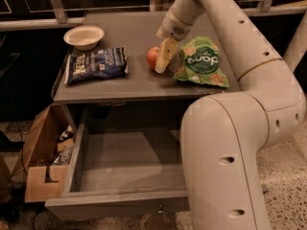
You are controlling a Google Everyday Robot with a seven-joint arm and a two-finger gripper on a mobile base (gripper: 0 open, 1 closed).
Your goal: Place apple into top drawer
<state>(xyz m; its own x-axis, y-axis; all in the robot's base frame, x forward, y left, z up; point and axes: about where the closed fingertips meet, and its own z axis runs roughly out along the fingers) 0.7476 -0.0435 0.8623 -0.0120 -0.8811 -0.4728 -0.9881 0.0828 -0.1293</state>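
The apple (152,57) is small and red-orange and sits on the grey cabinet top (139,87), near its middle. My gripper (164,56) reaches down from the arm at the upper right. It stands at the apple's right side, touching or nearly touching it, and hides the apple's right part. The top drawer (127,164) is pulled open below the cabinet top. Its grey inside is empty, and its front panel (115,206) faces the camera.
A blue snack bag (96,64) and a white bowl (84,36) lie left of the apple. A green snack bag (199,62) lies right of it. A brown cardboard box (38,166) stands on the floor left of the drawer. My arm's bulky body (225,162) covers the drawer's right side.
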